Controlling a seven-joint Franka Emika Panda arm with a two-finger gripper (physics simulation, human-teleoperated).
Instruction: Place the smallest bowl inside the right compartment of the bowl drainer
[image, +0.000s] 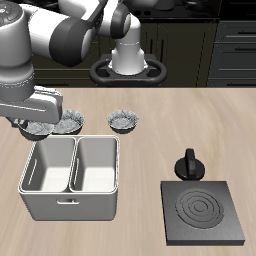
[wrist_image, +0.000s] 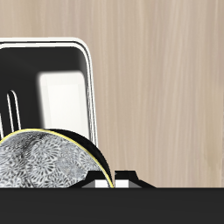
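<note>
The bowl drainer (image: 72, 178) is a light grey tub with two deep wells near the table's front edge; one of its wells shows in the wrist view (wrist_image: 61, 87). My gripper (image: 30, 124) hangs just behind the drainer's back rim, over the well farther from the stove. It looks shut on the rim of the smallest bowl (wrist_image: 44, 166), a speckled bowl held close under the camera; in the exterior view this bowl (image: 40, 128) is partly hidden by the hand. Both fingertips show beside the bowl's rim.
Two wider speckled bowls (image: 68, 122) (image: 124, 120) sit behind the drainer. A black square stove plate (image: 205, 211) lies at the front, with its black knob behind it. The robot's base (image: 130, 60) stands at the back.
</note>
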